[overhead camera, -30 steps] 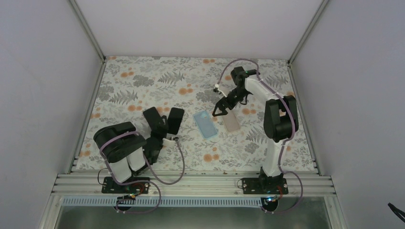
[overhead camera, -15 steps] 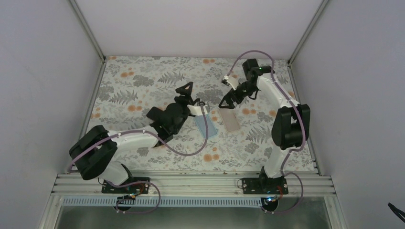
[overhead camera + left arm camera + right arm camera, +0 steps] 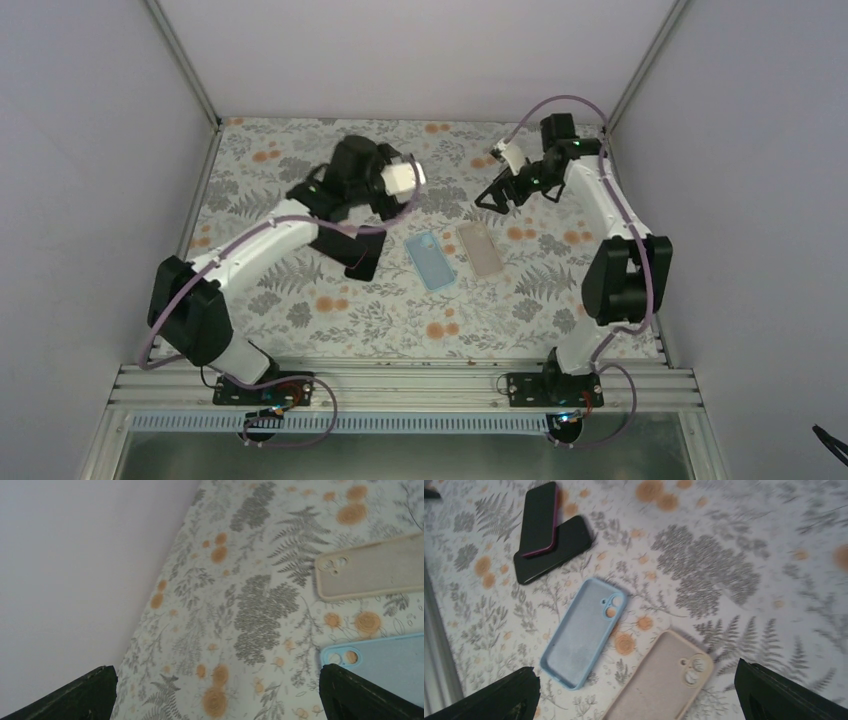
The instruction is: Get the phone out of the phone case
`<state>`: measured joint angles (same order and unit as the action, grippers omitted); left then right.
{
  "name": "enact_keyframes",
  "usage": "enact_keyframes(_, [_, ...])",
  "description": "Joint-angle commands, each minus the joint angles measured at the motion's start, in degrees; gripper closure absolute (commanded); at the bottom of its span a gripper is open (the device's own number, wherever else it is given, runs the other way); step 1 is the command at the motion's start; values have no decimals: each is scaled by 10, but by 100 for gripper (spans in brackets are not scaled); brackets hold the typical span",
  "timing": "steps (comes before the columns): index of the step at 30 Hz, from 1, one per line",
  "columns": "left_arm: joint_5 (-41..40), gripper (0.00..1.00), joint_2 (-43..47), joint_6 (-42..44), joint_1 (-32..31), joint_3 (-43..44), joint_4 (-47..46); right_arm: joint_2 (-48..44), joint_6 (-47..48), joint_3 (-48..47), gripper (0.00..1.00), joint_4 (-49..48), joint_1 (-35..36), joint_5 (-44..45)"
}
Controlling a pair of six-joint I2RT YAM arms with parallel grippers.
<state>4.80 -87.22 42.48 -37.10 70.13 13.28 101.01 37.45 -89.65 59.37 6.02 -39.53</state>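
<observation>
The blue phone case lies flat near the middle of the bench, hollow side up and empty. The leaf-and-flower print of the bench shows through its camera cut-out. Just to its right, not touching, lies the beige phone case. That one is empty too.

To the left of the blue one are two dark phones. The magenta-edged phone rests across one end of the black phone.

The left gripper hangs above the far middle of the bench with its jaws spread wide, holding nothing. The right gripper hangs beyond the beige case, also spread wide with nothing in it.
</observation>
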Motion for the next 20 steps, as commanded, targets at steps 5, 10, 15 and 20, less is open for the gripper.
enact_keyframes(5, [245, 0, -19, -96, 144, 158, 224, -133, -92, 54, 0, -144, -14, 71])
enact_keyframes(10, [319, 0, -41, -87, 207, 225, 297, -190, -145, 136, 0, -254, -14, 126])
enact_keyframes(15, [292, 0, -48, -71, 213, 254, 328, -196, -119, 163, 0, -262, -14, 136])
enact_keyframes(20, [276, 0, -35, -70, 215, 246, 325, -169, -126, 164, 0, -269, -15, 151])
